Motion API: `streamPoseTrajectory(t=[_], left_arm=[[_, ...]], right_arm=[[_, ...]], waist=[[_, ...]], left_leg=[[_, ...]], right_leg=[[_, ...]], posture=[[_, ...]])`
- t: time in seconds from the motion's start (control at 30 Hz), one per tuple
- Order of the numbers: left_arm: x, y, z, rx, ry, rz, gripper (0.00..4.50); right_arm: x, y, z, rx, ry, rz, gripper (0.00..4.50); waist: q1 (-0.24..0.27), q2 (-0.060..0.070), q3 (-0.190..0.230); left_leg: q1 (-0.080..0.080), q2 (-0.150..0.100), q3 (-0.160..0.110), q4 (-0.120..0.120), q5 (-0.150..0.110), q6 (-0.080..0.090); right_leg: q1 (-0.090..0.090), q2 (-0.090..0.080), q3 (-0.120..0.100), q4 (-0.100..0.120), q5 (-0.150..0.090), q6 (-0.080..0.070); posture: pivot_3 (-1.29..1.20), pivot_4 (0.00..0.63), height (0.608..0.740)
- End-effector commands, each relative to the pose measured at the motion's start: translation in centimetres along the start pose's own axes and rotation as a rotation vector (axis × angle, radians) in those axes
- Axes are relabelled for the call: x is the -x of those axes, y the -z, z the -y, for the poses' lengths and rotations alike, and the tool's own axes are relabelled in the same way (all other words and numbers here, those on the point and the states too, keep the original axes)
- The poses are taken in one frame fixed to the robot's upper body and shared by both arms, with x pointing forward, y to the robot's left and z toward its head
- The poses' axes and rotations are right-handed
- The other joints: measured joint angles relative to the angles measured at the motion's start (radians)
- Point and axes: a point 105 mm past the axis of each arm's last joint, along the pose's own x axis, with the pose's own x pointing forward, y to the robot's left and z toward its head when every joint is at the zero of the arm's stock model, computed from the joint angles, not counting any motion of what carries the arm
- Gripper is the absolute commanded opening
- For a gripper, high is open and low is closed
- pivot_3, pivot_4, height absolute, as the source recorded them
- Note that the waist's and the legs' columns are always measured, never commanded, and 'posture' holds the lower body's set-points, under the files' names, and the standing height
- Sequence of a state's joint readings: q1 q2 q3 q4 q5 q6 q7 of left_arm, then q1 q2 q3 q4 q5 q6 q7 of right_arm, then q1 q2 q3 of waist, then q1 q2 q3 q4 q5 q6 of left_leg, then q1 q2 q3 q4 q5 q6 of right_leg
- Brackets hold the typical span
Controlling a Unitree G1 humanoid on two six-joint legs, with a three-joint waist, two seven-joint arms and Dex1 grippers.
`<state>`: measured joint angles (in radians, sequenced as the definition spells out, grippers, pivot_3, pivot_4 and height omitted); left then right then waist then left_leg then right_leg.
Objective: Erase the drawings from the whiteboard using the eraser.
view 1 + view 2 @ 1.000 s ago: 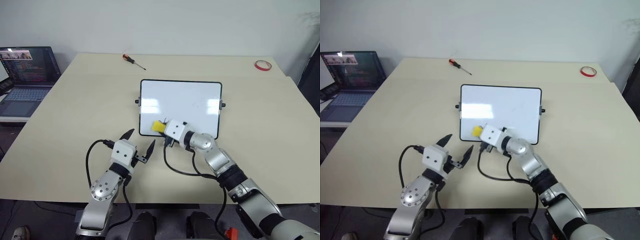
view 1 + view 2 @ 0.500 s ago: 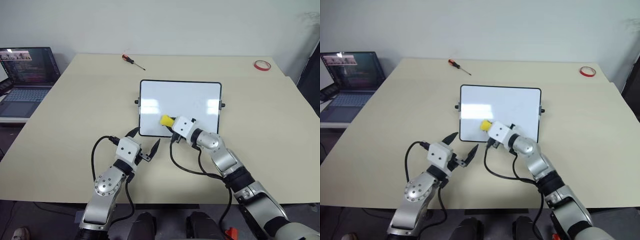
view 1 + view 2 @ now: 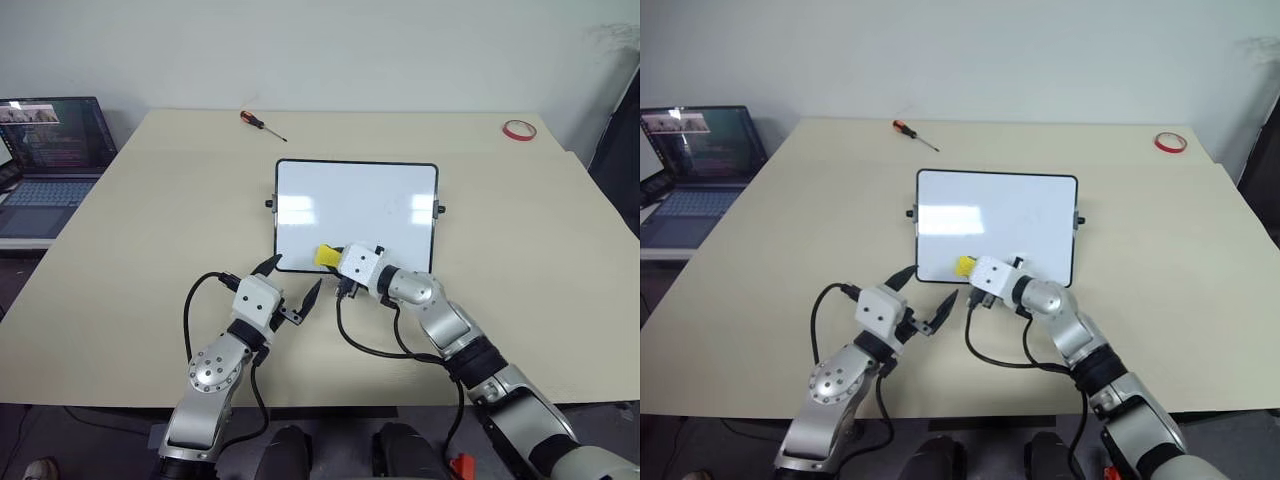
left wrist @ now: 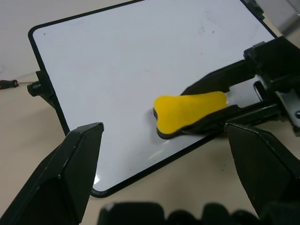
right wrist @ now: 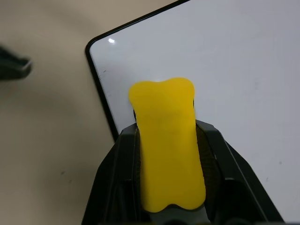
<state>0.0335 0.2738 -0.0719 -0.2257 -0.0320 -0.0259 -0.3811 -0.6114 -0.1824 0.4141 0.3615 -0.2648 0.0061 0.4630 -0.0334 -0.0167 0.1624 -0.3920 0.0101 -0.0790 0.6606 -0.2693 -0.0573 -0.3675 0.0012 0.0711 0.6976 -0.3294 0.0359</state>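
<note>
Left eye view: right gripper (image 3: 330, 260) clamps eraser (image 3: 327, 256) on whiteboard (image 3: 356, 200) near-left corner; left gripper (image 3: 290, 283) jaws wide, empty, just off board's near edge.

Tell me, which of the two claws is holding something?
The right gripper: it clamps the yellow eraser on the whiteboard. The left gripper is open and empty.

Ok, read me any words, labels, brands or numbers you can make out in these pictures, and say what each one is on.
No text here can be read.
Laptop: its screen shows lines of text, too small to read.
Whiteboard: no words, only faint small pen marks.
Eraser, red tape ring, screwdriver: no label visible.
</note>
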Motion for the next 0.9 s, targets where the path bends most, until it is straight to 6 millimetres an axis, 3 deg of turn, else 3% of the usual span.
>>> streamPoseTrajectory(t=[0.03, 0.3, 0.47, 0.57, 0.7, 0.9], left_arm=[[0.0, -0.8, -0.1, -0.011, -0.008, 0.035, 4.5], [-0.2, -0.8, 0.0, -0.008, -0.004, 0.039, 4.5], [-0.2, -0.8, 0.0, -0.007, -0.004, 0.039, 4.5], [-0.2, -1.0, -0.1, -0.01, -0.001, 0.044, 4.5], [-0.6, -1.2, -0.2, -0.018, 0.013, 0.057, 4.5], [-3.0, -1.9, -0.2, -0.015, 0.143, 0.094, 4.5]], right_arm=[[-0.3, -0.4, 2.7, 0.022, 0.132, -0.008, 1.23], [-1.7, -2.2, 4.2, 0.031, 0.21, 0.032, 1.23], [-0.5, -1.9, 4.3, -0.004, 0.199, 0.062, 1.23], [0.7, -4.0, 3.1, -0.114, 0.109, 0.207, 1.23], [3.3, -5.2, 3.5, -0.13, 0.113, 0.271, 1.23], [8.9, -3.3, 6.8, -0.17, 0.314, 0.145, 1.23]], waist=[[0.0, 0.0, 0.0], [0.0, 0.001, 0.0], [0.003, 0.001, 0.001], [0.004, 0.001, 0.001], [-0.001, 0.002, 0.002], [0.009, 0.002, 0.002]], left_leg=[[0.0, 0.0, 0.0, 0.0, 0.0, 0.0], [-0.001, 0.0, 0.0, 0.0, 0.0, 0.0], [-0.002, 0.0, 0.0, 0.0, 0.0, 0.0], [-0.004, -0.001, -0.001, 0.0, 0.0, 0.0], [-0.007, 0.0, -0.001, -0.001, 0.0, 0.0], [-0.007, -0.001, -0.002, -0.001, 0.0, 0.0]], right_leg=[[0.0, 0.0, 0.0, 0.0, 0.0, 0.0], [-0.001, 0.0, 0.0, 0.0, 0.0, 0.0], [-0.001, 0.0, 0.0, -0.001, 0.0, 0.0], [-0.002, -0.001, -0.001, -0.002, 0.0, 0.0], [-0.005, -0.001, -0.001, -0.003, 0.0, 0.0], [-0.004, -0.001, -0.001, -0.004, 0.0, 0.0]], posture=[[0.0, 0.15, 0.74], [0.0, 0.15, 0.74], [0.0, 0.15, 0.74], [0.0, 0.15, 0.74], [0.0, 0.15, 0.74], [0.0, 0.15, 0.74]])
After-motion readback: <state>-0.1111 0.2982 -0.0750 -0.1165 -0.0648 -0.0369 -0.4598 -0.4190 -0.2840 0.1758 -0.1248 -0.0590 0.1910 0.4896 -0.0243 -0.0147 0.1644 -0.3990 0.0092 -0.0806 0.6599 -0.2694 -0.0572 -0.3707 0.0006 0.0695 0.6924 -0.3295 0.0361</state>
